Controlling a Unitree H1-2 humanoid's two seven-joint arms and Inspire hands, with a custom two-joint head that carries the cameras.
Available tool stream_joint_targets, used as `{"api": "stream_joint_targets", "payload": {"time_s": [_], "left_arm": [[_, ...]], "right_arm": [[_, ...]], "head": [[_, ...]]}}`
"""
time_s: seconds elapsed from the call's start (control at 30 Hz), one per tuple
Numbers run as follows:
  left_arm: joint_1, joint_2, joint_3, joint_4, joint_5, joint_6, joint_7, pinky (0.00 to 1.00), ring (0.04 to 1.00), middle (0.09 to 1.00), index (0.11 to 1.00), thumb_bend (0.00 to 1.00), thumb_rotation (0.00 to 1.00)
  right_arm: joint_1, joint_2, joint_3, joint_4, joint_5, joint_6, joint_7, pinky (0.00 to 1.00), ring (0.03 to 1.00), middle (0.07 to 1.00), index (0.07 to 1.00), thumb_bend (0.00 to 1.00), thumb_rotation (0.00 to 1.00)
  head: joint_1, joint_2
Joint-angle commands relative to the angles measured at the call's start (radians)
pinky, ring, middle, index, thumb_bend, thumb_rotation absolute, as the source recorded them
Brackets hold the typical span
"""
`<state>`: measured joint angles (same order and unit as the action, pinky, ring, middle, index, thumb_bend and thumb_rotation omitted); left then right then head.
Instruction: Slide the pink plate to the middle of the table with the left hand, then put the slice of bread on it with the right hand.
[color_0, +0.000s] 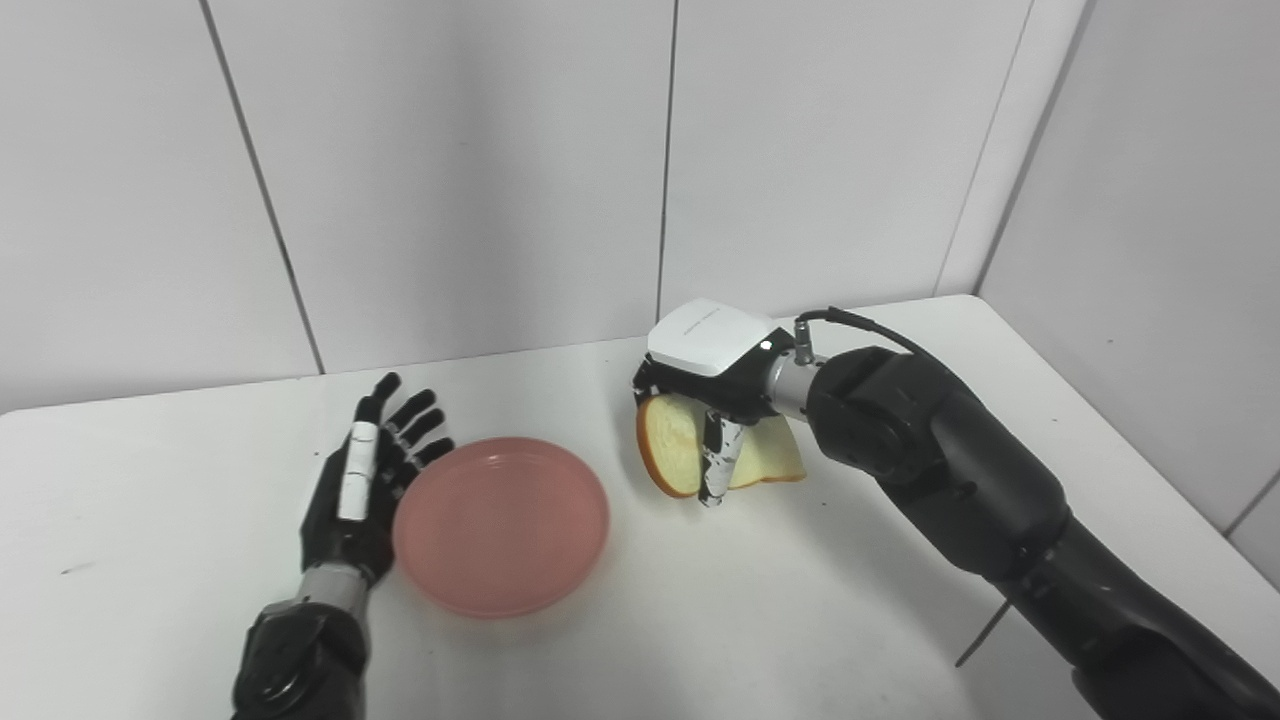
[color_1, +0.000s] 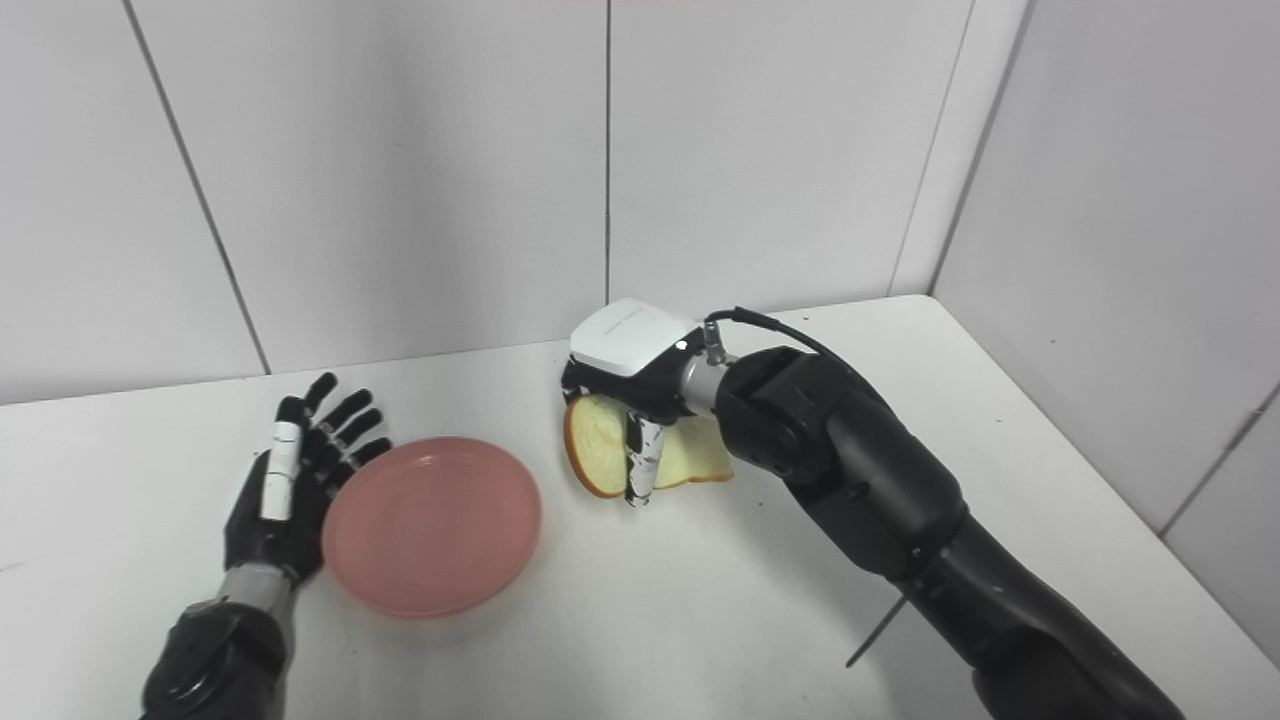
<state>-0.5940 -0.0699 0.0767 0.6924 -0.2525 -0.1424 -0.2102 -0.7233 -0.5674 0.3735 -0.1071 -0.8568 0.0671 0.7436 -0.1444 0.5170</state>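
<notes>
**Left eye view: bread gripped, plate lies to its left**

Nearest, the pink plate (color_0: 501, 525) rests flat on the white surface (color_0: 150, 520), roughly mid-width and nothing on it. The left robot hand (color_0: 365, 480) stands edge-on against the plate's left rim, released, fingers spread and pointing far.

Further back and to the right, the right robot hand (color_0: 705, 400) is grasping the slice of bread (color_0: 680, 455), fingers closed over its top. The slice is tilted, its rounded crust end toward the plate and its long axis running left to right; its lower edge appears at or just above the surface.

Judgement: the plate lies left and slightly near of the bread, with a bare gap between them. The left robot hand is the nearer. Open surface surrounds both; the table's right edge is well apart.
</notes>
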Motion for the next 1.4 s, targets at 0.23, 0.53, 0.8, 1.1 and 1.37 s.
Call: {"api": "stream_joint_targets", "payload": {"time_s": [0.23, 0.53, 0.8, 1.1, 1.37], "left_arm": [[-0.003, -0.034, -0.013, 0.02, 0.037, 0.006, 0.042, 0.69, 0.815, 0.824, 0.911, 0.89, 0.78], [-0.028, -0.062, -0.024, 0.088, 0.068, -0.054, 0.065, 0.71, 0.819, 0.825, 0.914, 0.9, 0.8], [-0.044, -0.071, -0.016, 0.121, 0.063, -0.082, 0.062, 0.69, 0.812, 0.798, 0.916, 0.9, 0.8], [-0.057, -0.087, -0.011, 0.152, 0.056, -0.096, 0.061, 0.71, 0.842, 0.87, 0.955, 0.93, 0.79], [-0.057, -0.073, -0.016, 0.136, 0.069, -0.086, 0.065, 0.76, 0.925, 0.957, 0.992, 0.91, 0.81]], "right_arm": [[-0.077, 0.11, 0.006, 0.082, -0.004, -0.013, -0.081, 0.26, 0.335, 0.43, 0.524, 0.52, 0.01], [-0.117, 0.185, 0.033, 0.132, 0.005, -0.027, -0.093, 0.24, 0.323, 0.426, 0.528, 0.52, 0.01], [-0.138, 0.236, 0.061, 0.17, 0.016, -0.029, -0.104, 0.27, 0.352, 0.435, 0.523, 0.52, 0.01], [-0.158, 0.255, 0.098, 0.218, 0.013, -0.04, -0.125, 0.28, 0.35, 0.428, 0.53, 0.52, 0.02], [-0.159, 0.266, 0.126, 0.251, 0.015, -0.045, -0.138, 0.26, 0.336, 0.47, 0.495, 0.53, 0.01]], "head": [[0.075, 0.008], [0.197, 0.007], [0.236, 0.009], [0.263, 0.017], [0.256, 0.019]]}}
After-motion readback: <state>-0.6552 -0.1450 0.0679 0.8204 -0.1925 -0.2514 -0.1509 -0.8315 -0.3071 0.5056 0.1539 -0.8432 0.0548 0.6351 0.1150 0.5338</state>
